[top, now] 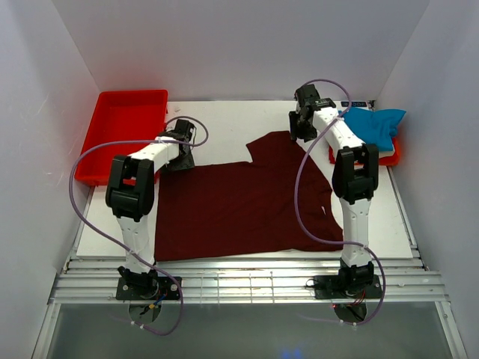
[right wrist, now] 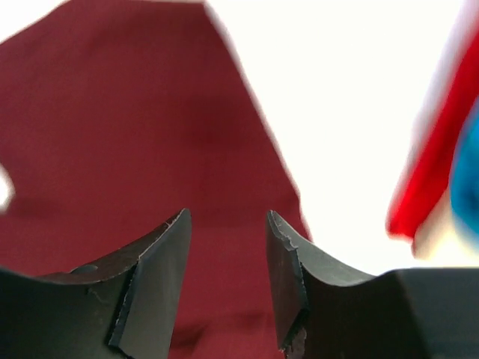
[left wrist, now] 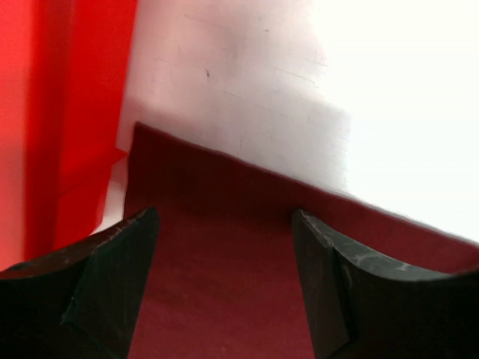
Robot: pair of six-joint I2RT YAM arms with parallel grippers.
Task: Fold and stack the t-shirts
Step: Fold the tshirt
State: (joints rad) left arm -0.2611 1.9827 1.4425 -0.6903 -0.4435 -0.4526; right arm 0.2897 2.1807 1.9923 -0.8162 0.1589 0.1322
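The dark maroon t-shirt lies spread flat in the middle of the table. My left gripper is open and empty over the shirt's far left corner; in the left wrist view its fingers straddle maroon cloth near the edge. My right gripper is open and empty over the shirt's far right part; the right wrist view shows maroon cloth between and below the jaws. The bright blue t-shirt lies bunched in the tray at the far right. The cream t-shirt is not clearly in view.
An empty red tray stands at the far left; its wall shows in the left wrist view. Another red tray under the blue shirt stands at the far right. White walls close in the left, right and back.
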